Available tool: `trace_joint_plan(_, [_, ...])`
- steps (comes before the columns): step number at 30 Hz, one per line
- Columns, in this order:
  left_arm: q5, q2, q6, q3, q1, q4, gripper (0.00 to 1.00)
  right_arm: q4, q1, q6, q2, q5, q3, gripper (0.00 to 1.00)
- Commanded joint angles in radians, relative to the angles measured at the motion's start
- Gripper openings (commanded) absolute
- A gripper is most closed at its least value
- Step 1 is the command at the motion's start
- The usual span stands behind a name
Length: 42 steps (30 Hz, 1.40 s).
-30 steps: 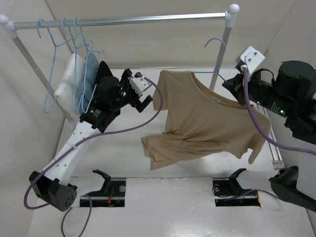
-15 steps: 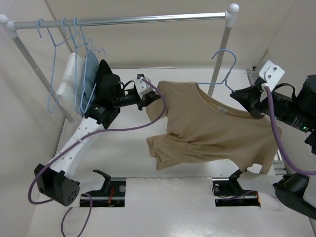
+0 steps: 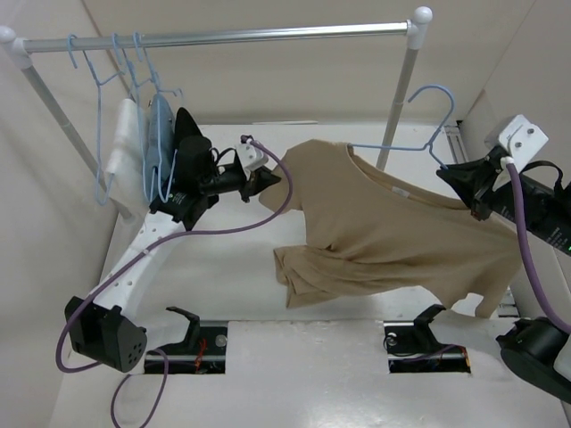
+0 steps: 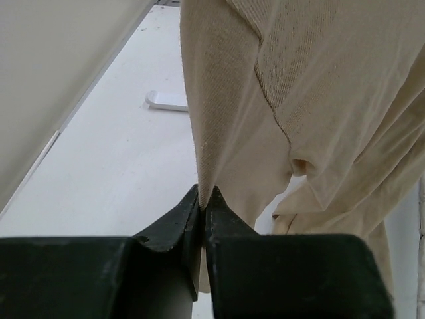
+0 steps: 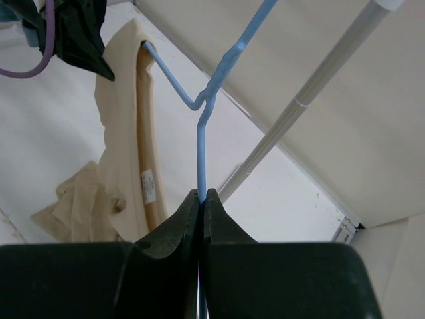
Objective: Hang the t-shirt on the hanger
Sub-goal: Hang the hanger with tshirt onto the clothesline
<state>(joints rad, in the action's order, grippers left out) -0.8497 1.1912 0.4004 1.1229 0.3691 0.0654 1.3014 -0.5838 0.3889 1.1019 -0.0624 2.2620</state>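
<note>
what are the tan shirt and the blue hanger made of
The t-shirt looks like matte knitted cotton; fine weave and soft folds show. The hanger is thin wire, probably metal with a smooth light-blue coating, judging by its tight twist.

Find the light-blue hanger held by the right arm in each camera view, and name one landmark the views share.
Top external: hanger right of centre, hook up, beside the rack's right post.
Left wrist: not in it; only t-shirt cloth shows.
Right wrist: centre, its wire rising from the shut right pincer.
Shared landmark: the t-shirt, in all three views.
</note>
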Motion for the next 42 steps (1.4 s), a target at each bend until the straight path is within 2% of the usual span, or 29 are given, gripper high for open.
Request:
trace_joint_plan(1, [0.034, -0.007, 0.040, -0.023, -0.019, 0.051, 0.00, -0.109, -0.007, -0.016, -0.034, 0.033, 0.044, 0.00])
trace_joint_plan(3, [0.034, -0.007, 0.040, -0.023, -0.019, 0.041, 0.00, -0.138, -0.007, -0.016, -0.016, 0.004, 0.018, 0.00])
trace_joint_plan(4, [0.034, -0.007, 0.031, -0.023, -0.019, 0.040, 0.15, -0.139, -0.007, -0.016, -0.016, -0.005, 0.018, 0.00])
trace_joint_plan(5, [0.034, -0.016, 0.022, -0.023, -0.019, 0.027, 0.36, -0.151, -0.007, -0.027, 0.010, -0.005, 0.018, 0.00])
trace_joint_plan(6, [0.034, -0.016, 0.021, -0.023, -0.019, 0.016, 0.71, -0.151, -0.007, -0.027, 0.022, -0.005, 0.018, 0.00])
trace_joint_plan(8, [0.044, -0.016, 0.012, -0.011, -0.019, 0.016, 0.96, -0.160, -0.007, -0.051, 0.070, 0.019, 0.043, 0.00])
trace_joint_plan(9, [0.054, -0.016, 0.012, -0.011, -0.019, 0.016, 1.00, -0.160, -0.007, -0.071, 0.088, 0.038, 0.060, 0.00])
trace_joint_plan(14, [0.200, -0.050, 0.012, -0.012, -0.019, 0.016, 1.00, -0.208, -0.007, -0.104, 0.153, 0.185, 0.117, 0.00])
trace_joint_plan(17, [0.274, -0.068, 0.003, -0.031, -0.019, 0.007, 1.00, -0.296, -0.007, -0.114, 0.173, 0.277, 0.117, 0.00])
trace_joint_plan(22, [0.296, -0.087, -0.006, -0.055, -0.019, 0.016, 1.00, -0.430, -0.007, -0.114, 0.252, 0.403, 0.162, 0.00])
trace_joint_plan(26, [0.296, -0.107, -0.015, -0.083, -0.019, 0.025, 1.00, -0.531, -0.007, -0.104, 0.309, 0.426, 0.185, 0.00])
trace_joint_plan(32, [0.296, -0.125, -0.034, -0.113, -0.019, 0.025, 1.00, -0.577, -0.007, -0.082, 0.395, 0.457, 0.185, 0.00])
trace_joint_plan(42, [0.296, -0.143, -0.034, -0.133, -0.019, 0.025, 1.00, -0.603, -0.017, -0.091, 0.380, 0.472, -0.019, 0.00])
